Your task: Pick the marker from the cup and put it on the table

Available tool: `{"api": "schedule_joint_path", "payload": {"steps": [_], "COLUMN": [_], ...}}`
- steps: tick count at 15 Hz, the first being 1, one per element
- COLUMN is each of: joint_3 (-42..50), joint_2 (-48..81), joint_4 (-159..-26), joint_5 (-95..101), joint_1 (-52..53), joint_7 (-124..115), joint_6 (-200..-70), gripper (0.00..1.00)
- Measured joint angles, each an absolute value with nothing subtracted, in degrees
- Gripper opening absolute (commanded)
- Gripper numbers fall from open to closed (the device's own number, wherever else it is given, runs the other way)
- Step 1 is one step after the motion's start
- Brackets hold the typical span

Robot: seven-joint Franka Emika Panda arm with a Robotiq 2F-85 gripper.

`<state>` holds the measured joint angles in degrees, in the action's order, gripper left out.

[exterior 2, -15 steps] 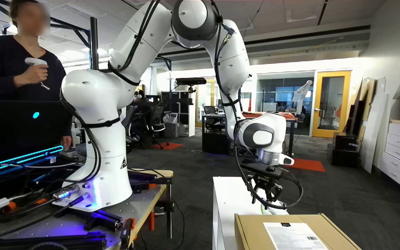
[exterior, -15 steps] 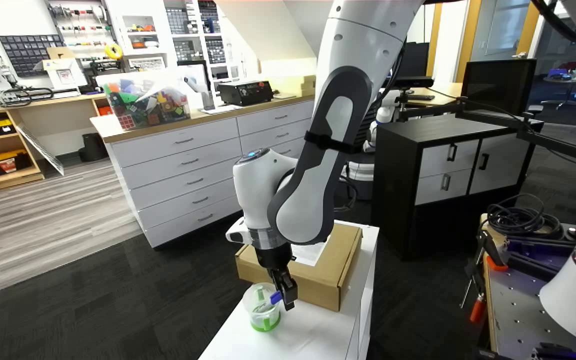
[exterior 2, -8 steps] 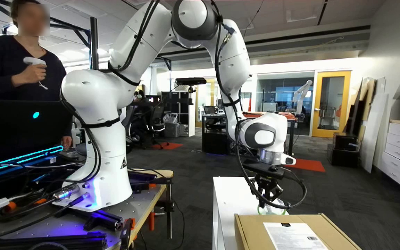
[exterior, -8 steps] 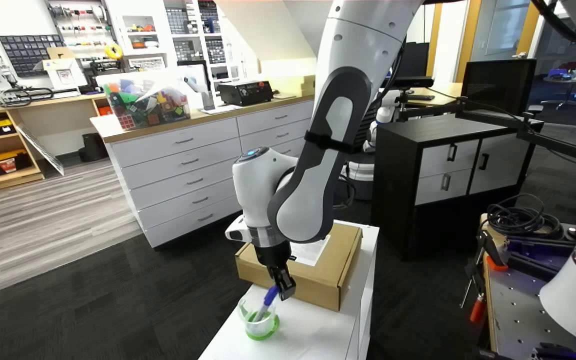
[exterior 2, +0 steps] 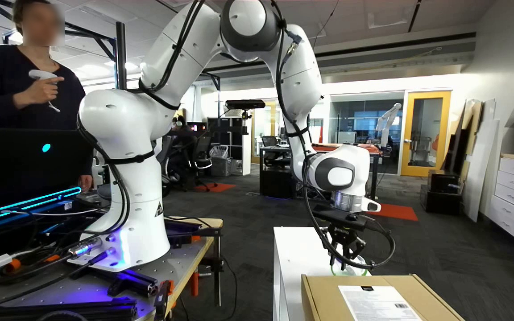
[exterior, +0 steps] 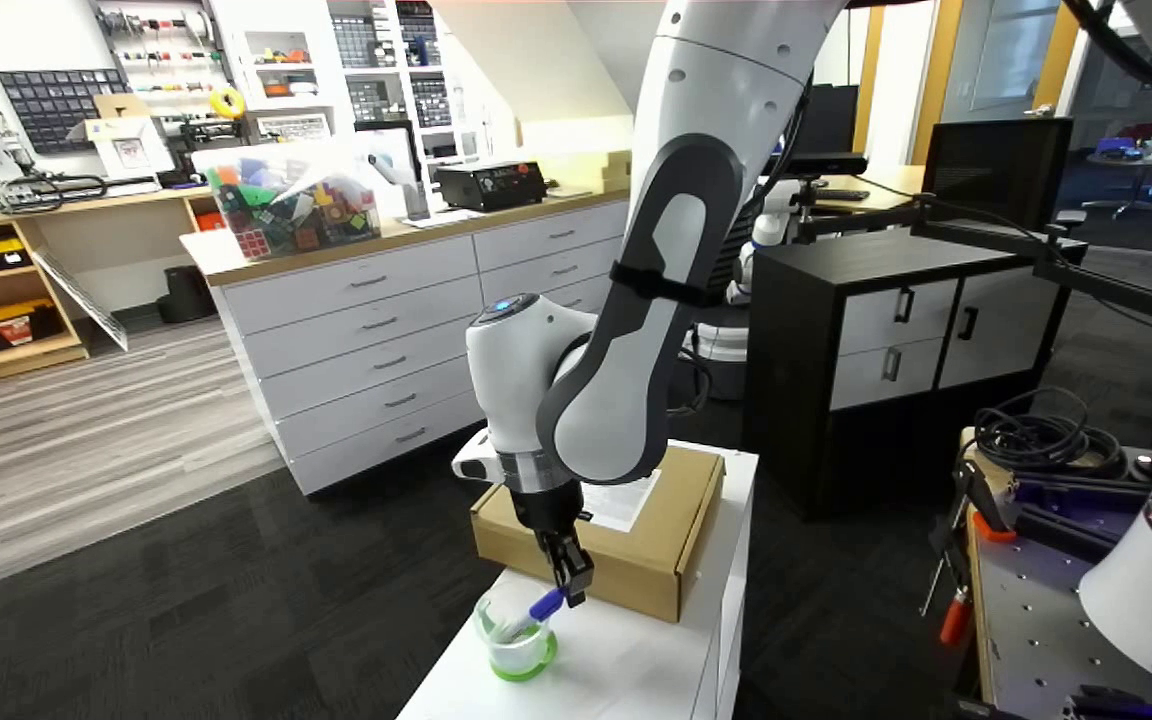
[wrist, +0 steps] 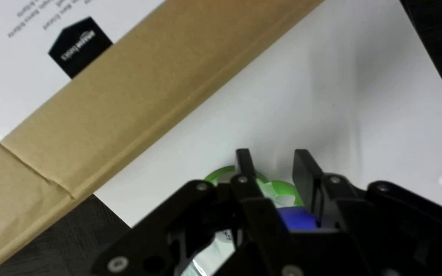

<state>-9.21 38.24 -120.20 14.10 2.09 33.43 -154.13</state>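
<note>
The cup (exterior: 519, 662) is clear with a bright green base and stands on the white table (exterior: 626, 665). It also shows in the other views (exterior 2: 353, 271) (wrist: 287, 188). The marker (exterior: 546, 604), pale with a blue cap, leans in the cup, its cap tilted up toward my gripper (exterior: 574, 598). In the wrist view my gripper (wrist: 272, 150) is partly open with a clear gap between the fingertips. The blue marker cap (wrist: 298, 217) shows between the fingers, near the right one. Whether it touches a finger is unclear. The marker's lower part is hidden there.
A flat cardboard box (exterior: 681, 560) with a white label lies on the table close behind the gripper; it fills the upper left of the wrist view (wrist: 159, 88). A black cabinet (exterior: 796, 370) stands beyond. A cable loop (exterior 2: 386, 249) hangs around the gripper.
The cup has shifted slightly toward the front over the second. The marker stood more upright half a second ago and now leans lower. My fingers closed, then opened a little, and the gripper stayed at about the same height.
</note>
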Motion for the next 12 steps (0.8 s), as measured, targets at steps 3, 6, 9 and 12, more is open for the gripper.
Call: {"api": "schedule_joint_path", "payload": {"steps": [3,6,9,12], "joint_3": [-9.21,-9.27,-9.44,-9.47], "joint_2": [38.24,38.23,38.23,38.24], "joint_4": [-120.04,-119.46,-118.32,-117.48], "joint_5": [14.12,14.2,14.21,14.2], "joint_1": [2.11,2.29,2.73,3.42], "joint_7": [33.42,33.42,33.24,32.6], "joint_6": [-154.13,-154.13,-153.96,-153.75], "gripper": [0.83,0.99,1.0,1.0]}}
